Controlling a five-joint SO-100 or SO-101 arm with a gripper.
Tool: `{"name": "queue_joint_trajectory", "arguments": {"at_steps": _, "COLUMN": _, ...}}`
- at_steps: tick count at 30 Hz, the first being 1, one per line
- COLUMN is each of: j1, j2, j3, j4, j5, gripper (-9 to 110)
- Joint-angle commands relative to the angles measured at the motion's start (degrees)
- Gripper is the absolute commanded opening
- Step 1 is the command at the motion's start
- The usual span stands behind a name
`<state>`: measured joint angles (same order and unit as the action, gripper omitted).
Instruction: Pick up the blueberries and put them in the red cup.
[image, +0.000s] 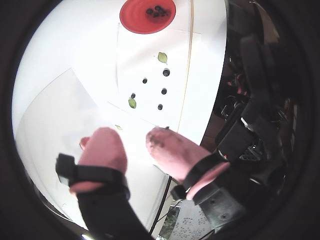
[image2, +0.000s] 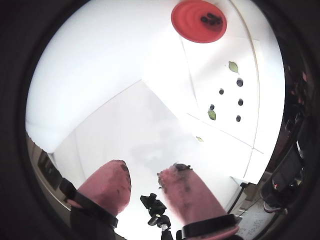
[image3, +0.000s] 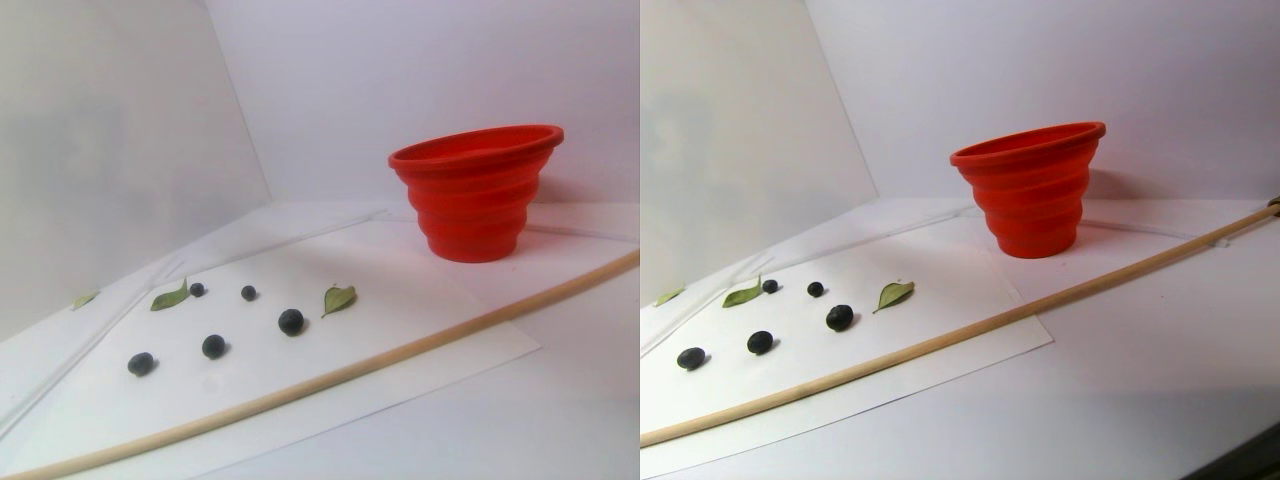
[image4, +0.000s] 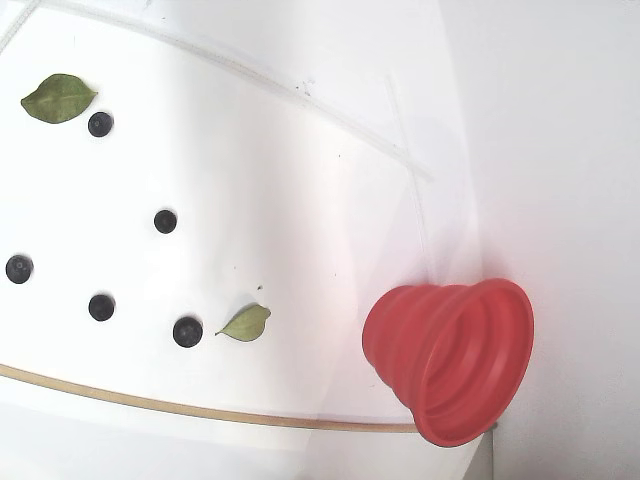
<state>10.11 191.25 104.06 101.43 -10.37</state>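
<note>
Five blueberries (image4: 165, 221) are lying on the white sheet (image4: 300, 200) as we are hovering our gripper (image: 135, 142) wide open and empty; others are sitting inside the red cup (image: 135, 22).

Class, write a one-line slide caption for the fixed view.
Five blueberries and two green leaves on white paper, red cup at right, thin wooden rod below.

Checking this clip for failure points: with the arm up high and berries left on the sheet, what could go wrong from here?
The five loose blueberries are small and round, so the open gripper may nudge one into rolling instead of gripping it. Two lie close to green leaves, which could get pinched along with them. The red cup looks soft and already holds berries; bumping its rim might tip it.
</note>
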Motion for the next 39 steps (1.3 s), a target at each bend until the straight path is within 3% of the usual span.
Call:
{"name": "queue_joint_trajectory", "arguments": {"at_steps": 1, "j1": 0.5, "j2": 0.3, "j3": -0.4, "j4": 0.0, "j5": 0.1, "gripper": 12}}
{"name": "queue_joint_trajectory", "arguments": {"at_steps": 14, "j1": -0.7, "j2": 0.3, "j3": -0.4, "j4": 0.0, "j5": -0.1, "gripper": 16}}
{"name": "queue_joint_trajectory", "arguments": {"at_steps": 39, "j1": -4.9, "j2": -0.1, "j3": -2.7, "j4": -0.4, "j5": -1.6, "gripper": 11}}
